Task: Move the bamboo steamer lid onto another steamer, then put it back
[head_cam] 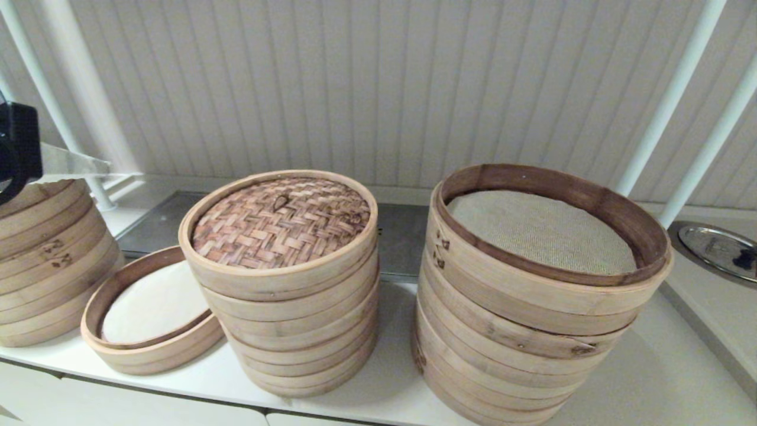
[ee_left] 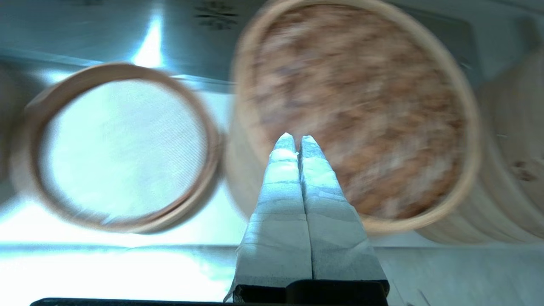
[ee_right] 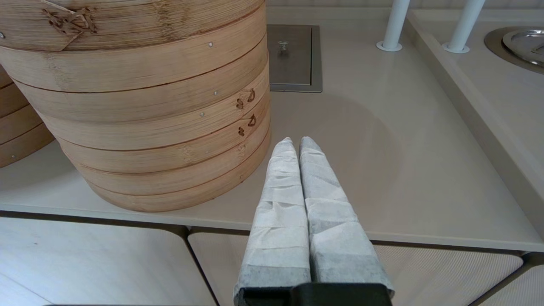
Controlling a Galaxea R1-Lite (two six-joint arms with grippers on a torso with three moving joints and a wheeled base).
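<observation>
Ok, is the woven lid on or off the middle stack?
On. The bamboo steamer lid sits flush atop the middle stack; left gripper shut, empty, off to its left.

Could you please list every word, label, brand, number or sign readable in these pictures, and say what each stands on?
None: no printed word, number or brand shows anywhere.
Dark loop marks on the side of the widest bamboo steamer stack: binding stitches, not letters.
Similar dark stitches on the tall bamboo stack at the far left: not text.
Dark pattern on the grey metal panel behind the steamers: too blurred to read.
</observation>
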